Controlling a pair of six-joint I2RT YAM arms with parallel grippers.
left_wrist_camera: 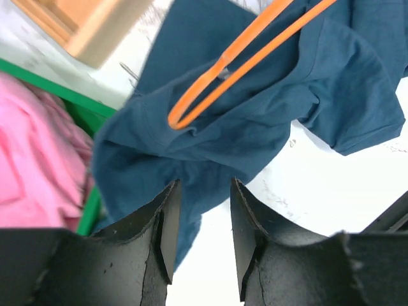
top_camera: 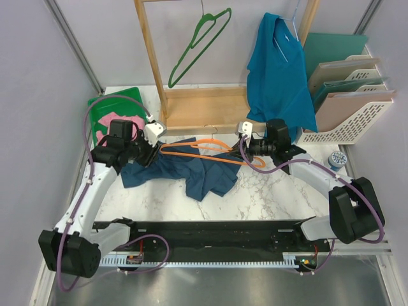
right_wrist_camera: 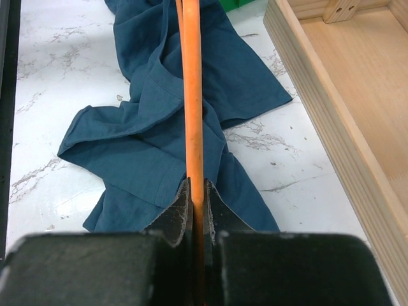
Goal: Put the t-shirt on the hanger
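Top external view: the navy t-shirt point(top_camera: 194, 173) lies crumpled on the marble table point(top_camera: 274, 197), with the orange hanger point(top_camera: 210, 148) stretching across its upper part. The right gripper point(top_camera: 243, 148) pinches the hanger's bar, and the left gripper point(top_camera: 155, 154) sits at the shirt's left end. Behind stand a wooden rack point(top_camera: 155, 70) carrying a green hanger point(top_camera: 191, 47) and a teal shirt point(top_camera: 277, 70), a file organizer point(top_camera: 349, 105) and a green tray point(top_camera: 121, 99). Only the left wrist view shows the left fingers point(left_wrist_camera: 167, 223) spread and empty, with a pink garment point(left_wrist_camera: 32, 159) beside them.

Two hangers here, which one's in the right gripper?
The orange hanger, held above the navy t-shirt, pinched in the right gripper. The green hanger hangs on the wooden rack, untouched.
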